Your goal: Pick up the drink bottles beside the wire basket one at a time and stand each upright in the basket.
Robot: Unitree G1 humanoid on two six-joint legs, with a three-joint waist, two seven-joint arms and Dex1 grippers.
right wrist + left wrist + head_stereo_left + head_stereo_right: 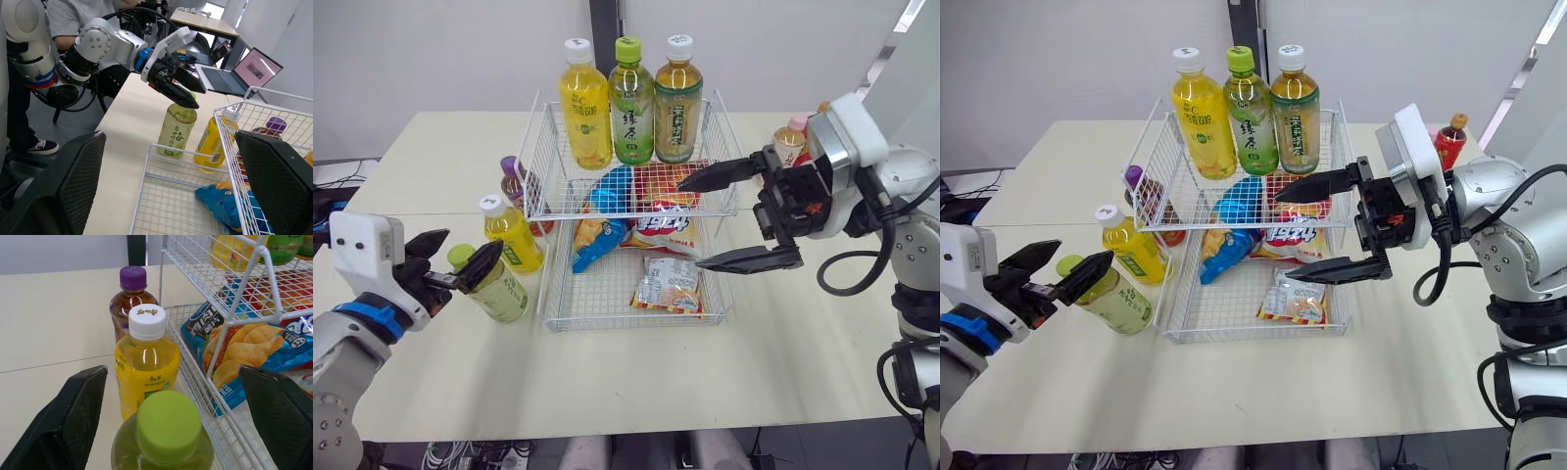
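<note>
Currently left gripper (458, 260) straddles the green-capped bottle (501, 294), fingers apart; right gripper (695, 222) gapes above the wire basket (607, 324)

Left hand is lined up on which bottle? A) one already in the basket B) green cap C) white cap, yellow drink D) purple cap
B: the left hand has its open fingers either side of the green-capped bottle beside the basket, not yet closed on it.
</note>
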